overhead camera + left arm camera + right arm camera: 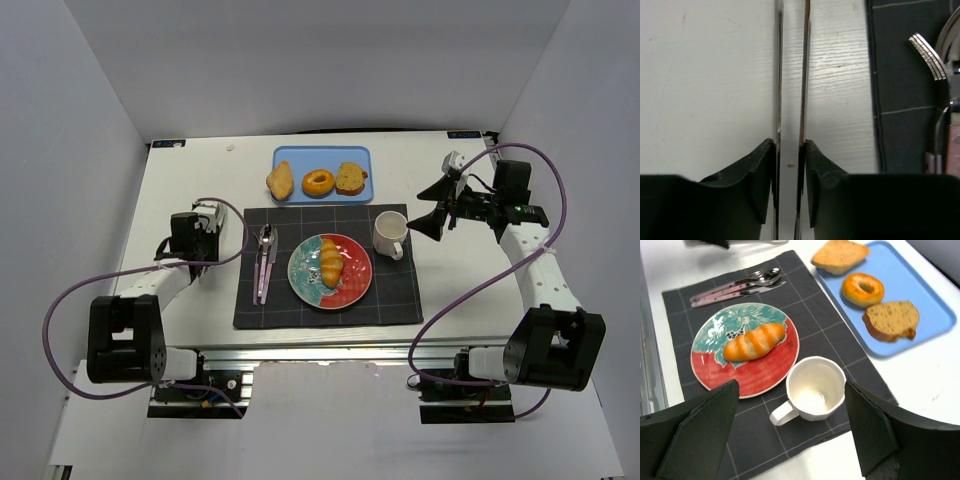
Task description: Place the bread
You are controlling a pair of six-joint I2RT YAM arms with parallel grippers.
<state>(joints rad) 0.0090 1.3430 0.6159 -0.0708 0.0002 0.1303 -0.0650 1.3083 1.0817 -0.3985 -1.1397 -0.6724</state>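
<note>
The bread (330, 262) (754, 341), a golden roll with orange-brown ridges, lies across the middle of the red and teal plate (355, 290) (760, 380). Nothing touches it. My right gripper (428, 208) (791, 385) hangs open to the right of the white mug (390, 233) (816, 387), fingers spread wide and empty. My left gripper (213, 213) (790, 142) rests low over the bare table just left of the dark placemat (400, 300) (900, 75). Its jaws stand only a narrow slit apart, and a pair of long metal tongs is between them.
A blue tray (285, 155) (935, 310) at the back holds an oval bun (280, 181), a doughnut (318, 182) and a bread slice (350, 178). Cutlery (265, 260) (740, 286) lies on the placemat's left side. White walls close in on three sides.
</note>
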